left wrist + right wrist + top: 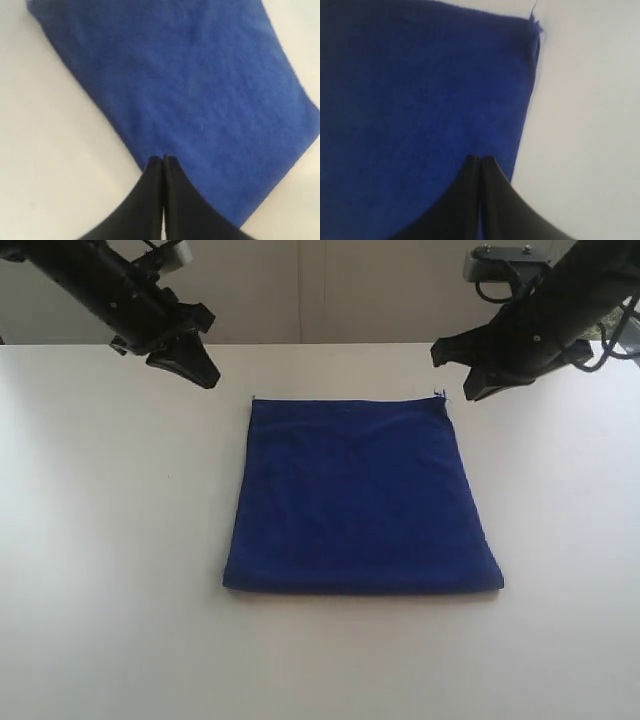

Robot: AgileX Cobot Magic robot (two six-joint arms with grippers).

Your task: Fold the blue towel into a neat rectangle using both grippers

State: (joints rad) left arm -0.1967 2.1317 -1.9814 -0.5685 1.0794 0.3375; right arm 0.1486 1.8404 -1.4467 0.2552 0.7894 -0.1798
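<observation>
Aloft — left gripper [163,161], right gripper [479,160] closed, empty.

One blue towel [362,495]; one table [100,540]; two pincers: left pincer [163,159], right pincer [480,159]

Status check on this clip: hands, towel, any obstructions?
Left hand shut, empty, clear of cloth. Right hand same. Deep blue terry towel flat on white table, folded rectangle. Nothing in the way.
</observation>
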